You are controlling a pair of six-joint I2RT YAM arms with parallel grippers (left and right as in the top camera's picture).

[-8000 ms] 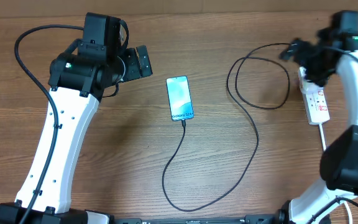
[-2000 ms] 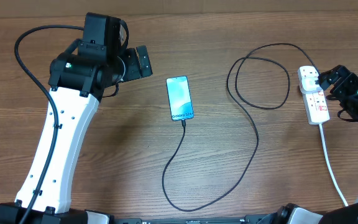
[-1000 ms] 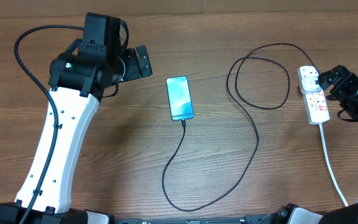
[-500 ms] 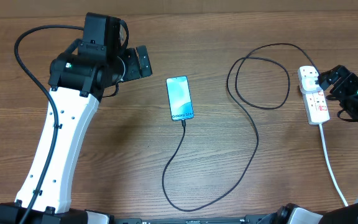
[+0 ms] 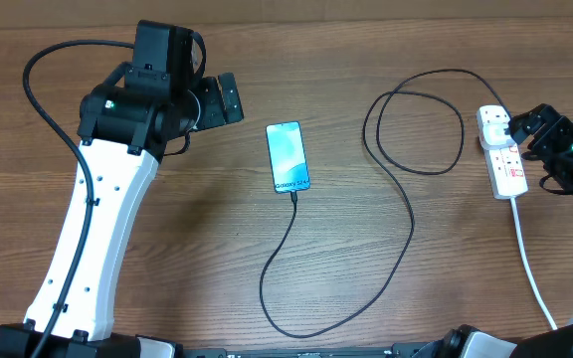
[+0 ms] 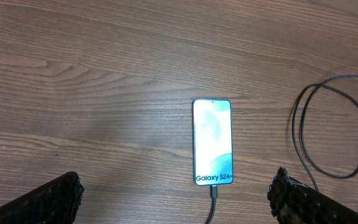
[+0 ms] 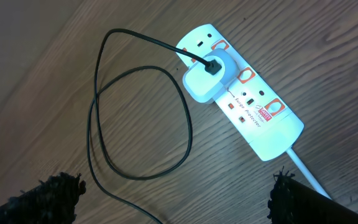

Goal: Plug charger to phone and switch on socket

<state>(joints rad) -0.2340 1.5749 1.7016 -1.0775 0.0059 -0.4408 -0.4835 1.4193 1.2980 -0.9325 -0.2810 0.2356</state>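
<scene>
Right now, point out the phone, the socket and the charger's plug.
phone (image 6: 212, 142), left wrist view, middle of the screen.
socket (image 7: 277, 130), right wrist view, plain white end of the casing.
charger (image 7: 213, 66), right wrist view, its white plug end.

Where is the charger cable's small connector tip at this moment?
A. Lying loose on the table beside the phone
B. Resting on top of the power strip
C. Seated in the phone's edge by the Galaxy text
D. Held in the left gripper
C: in the left wrist view the charger runs straight into the edge of the phone just below its white text band, with no gap showing.
</scene>
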